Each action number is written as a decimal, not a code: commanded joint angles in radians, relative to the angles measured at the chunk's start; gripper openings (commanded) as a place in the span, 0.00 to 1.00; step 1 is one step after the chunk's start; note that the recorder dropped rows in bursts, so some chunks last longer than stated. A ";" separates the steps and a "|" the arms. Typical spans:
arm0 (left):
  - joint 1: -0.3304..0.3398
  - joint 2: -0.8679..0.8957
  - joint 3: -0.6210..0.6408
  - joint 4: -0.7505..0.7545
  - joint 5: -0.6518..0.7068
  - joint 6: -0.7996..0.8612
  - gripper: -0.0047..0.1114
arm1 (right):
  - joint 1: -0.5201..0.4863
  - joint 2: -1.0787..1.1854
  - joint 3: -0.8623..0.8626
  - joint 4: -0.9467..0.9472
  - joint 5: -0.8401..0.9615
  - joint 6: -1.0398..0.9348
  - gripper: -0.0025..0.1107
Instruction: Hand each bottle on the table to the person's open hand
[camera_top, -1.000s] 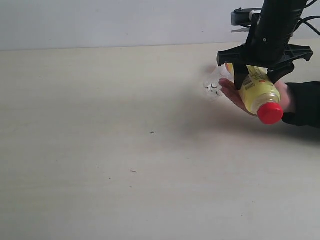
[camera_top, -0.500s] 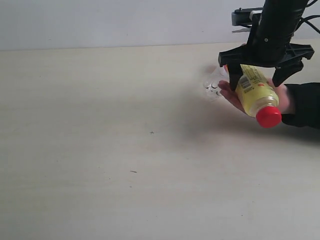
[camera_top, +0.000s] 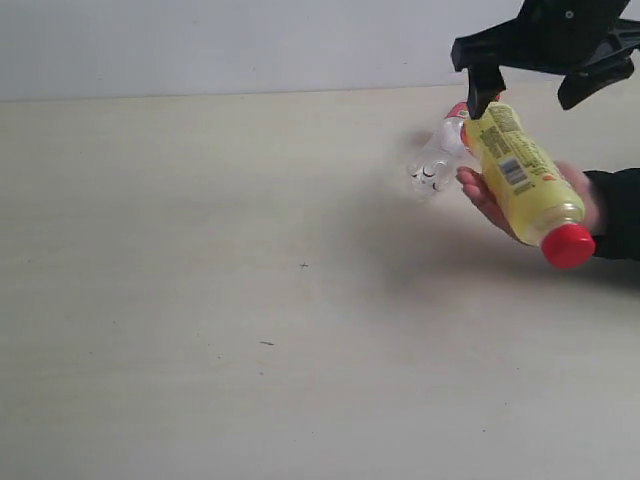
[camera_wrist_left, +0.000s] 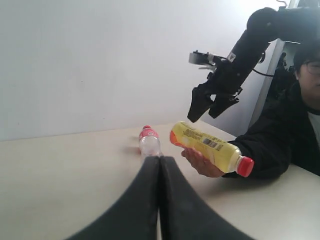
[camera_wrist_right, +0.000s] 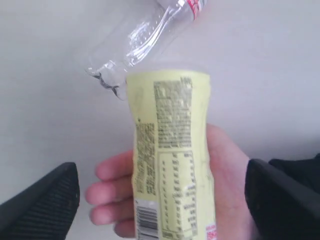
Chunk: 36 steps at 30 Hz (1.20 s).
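The left half of the pale table (camera_top: 200, 300) is bare in the exterior view. The left gripper (camera_wrist_left: 160, 200) shows only in its own wrist view. Its two dark fingers are pressed together with nothing between them, and it sits high, well apart from the handover.

At about 2 o'clock from the table's middle, the clear bottle (camera_top: 438, 158) lies on its side. Its red-capped end points away toward 1 o'clock, and its base is just beside the fingertips of the person's open hand (camera_top: 483, 195).

The hand is palm up, and the yellow bottle (camera_top: 522, 178) rests slantwise across it. The red cap (camera_top: 568, 245) points toward 5 o'clock, past the heel of the palm. A black sleeve (camera_top: 615, 215) covers the wrist.

At 12 o'clock above the bottle's base hangs the right gripper (camera_top: 530, 92). Its jaws are spread wide and touch nothing.

This handover looks finished, so the step in hand seems to be getting clear. The gripper should rise straight up with its jaws kept wide, so that neither finger clips the raised base and tips the bottle off the palm.

The clear bottle is probably next. It looks light and likely to roll, and it lies close to the fingers. It would be best approached from the side away from the hand and gripped across its body.
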<state>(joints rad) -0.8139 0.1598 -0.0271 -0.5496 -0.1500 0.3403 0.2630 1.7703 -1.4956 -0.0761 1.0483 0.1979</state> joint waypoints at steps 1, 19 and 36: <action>0.001 -0.005 0.004 -0.003 0.000 -0.003 0.04 | -0.001 -0.093 -0.009 -0.013 -0.010 -0.029 0.77; 0.001 -0.005 0.004 -0.003 0.000 -0.003 0.04 | -0.001 -0.349 -0.009 -0.009 0.003 -0.061 0.77; 0.001 -0.005 0.004 -0.003 0.000 -0.003 0.04 | -0.001 -0.354 -0.009 -0.007 0.010 -0.063 0.77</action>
<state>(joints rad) -0.8139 0.1598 -0.0271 -0.5496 -0.1500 0.3403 0.2630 1.4231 -1.4998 -0.0761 1.0593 0.1427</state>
